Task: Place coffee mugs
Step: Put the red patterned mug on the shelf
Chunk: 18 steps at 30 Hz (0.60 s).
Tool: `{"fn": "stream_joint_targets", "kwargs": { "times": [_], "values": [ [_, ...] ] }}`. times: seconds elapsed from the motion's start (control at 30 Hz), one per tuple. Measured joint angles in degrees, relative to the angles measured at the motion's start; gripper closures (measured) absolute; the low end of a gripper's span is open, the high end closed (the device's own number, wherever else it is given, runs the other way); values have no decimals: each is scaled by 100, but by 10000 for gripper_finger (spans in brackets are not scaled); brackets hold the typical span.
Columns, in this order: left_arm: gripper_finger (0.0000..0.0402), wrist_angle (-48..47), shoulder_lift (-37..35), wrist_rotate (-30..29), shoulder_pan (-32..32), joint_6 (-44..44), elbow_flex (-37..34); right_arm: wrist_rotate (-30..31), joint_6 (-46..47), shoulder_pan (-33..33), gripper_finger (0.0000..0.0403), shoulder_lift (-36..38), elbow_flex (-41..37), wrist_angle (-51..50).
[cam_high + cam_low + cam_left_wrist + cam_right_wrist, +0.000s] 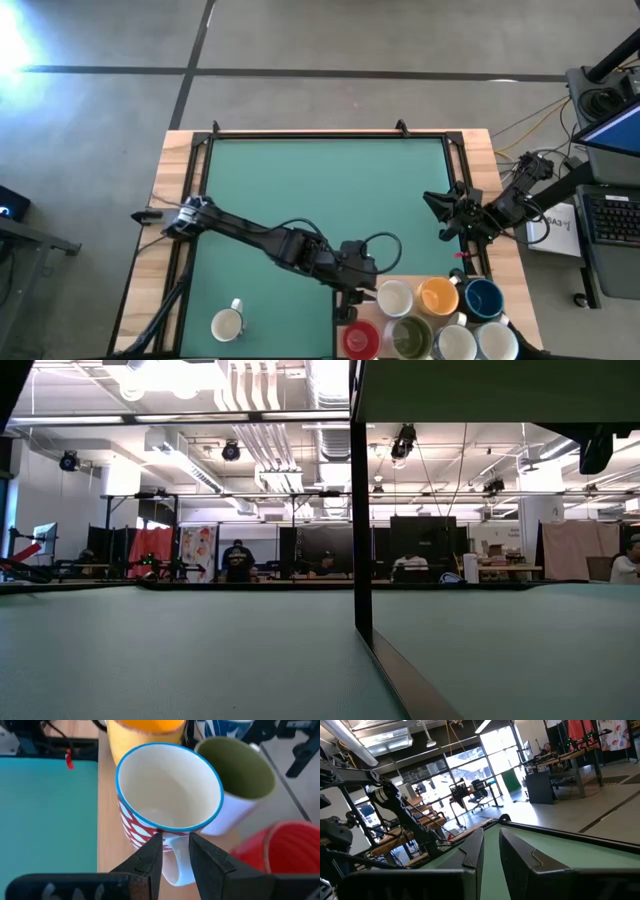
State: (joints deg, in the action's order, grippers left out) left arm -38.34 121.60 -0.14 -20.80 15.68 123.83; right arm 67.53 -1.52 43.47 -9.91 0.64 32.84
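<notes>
Crowding the lower right of the high view, seven coffee mugs [440,318] stand bunched, an eighth white mug [227,323] alone at lower left. Left gripper [174,851] straddles the handle of the red-patterned mug [165,805] hemmed by neighbours. Right gripper [491,845], mid-right, holds nothing, fingers narrowly apart.

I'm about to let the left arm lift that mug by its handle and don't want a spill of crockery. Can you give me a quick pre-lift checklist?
1. Left claw straddles the handle of the white mug with red pattern: ok.
2. Fingers firmly clamped on the handle: not yet.
3. Neighbours clear of the lift: not ok; the orange mug, olive-green-lined mug and red mug crowd it.
4. Green mat has free space for placing: ok.
5. Right claw parked away at the table's right edge: ok.
</notes>
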Motion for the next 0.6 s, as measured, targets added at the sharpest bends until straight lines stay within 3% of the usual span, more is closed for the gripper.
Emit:
{"fn": "stream_joint_targets", "kwargs": {
  "times": [0.2, 0.6],
  "values": [
    [324, 472, 168, 11, 36, -1, 10, 0, 0, 0, 353, 0, 0, 0],
    [324, 365, 81, -87, 142, -13, 13, 0, 0, 0, 353, 0, 0, 0]
  ]
}}
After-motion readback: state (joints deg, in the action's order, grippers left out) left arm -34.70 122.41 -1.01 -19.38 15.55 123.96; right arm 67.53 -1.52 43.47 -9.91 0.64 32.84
